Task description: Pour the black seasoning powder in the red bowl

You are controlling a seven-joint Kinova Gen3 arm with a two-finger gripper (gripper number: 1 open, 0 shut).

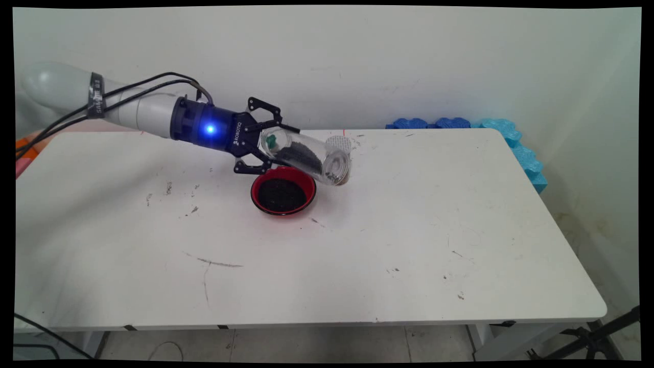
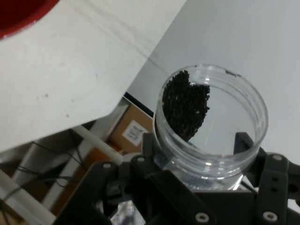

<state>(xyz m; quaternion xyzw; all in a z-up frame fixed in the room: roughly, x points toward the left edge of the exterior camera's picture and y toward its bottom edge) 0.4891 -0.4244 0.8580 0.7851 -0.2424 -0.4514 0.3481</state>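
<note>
1 clear jar (image 1: 306, 156) of black granules (image 2: 186, 105) is held clamped between the closed jaws of the gripper (image 1: 268, 145), its long axis tilted down to the right and its open mouth lying just past the far right rim of 1 red bowl (image 1: 282, 191). The bowl, already filled with dark granules, sits on the desk (image 1: 409, 230) directly beneath the jar's body. 1 gripper, 2 jars and 1 bowl are counted.

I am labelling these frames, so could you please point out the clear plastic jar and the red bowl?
clear plastic jar (image 1: 306, 156): main view, mid side wall.
red bowl (image 1: 258, 185): main view, left rim.
</note>
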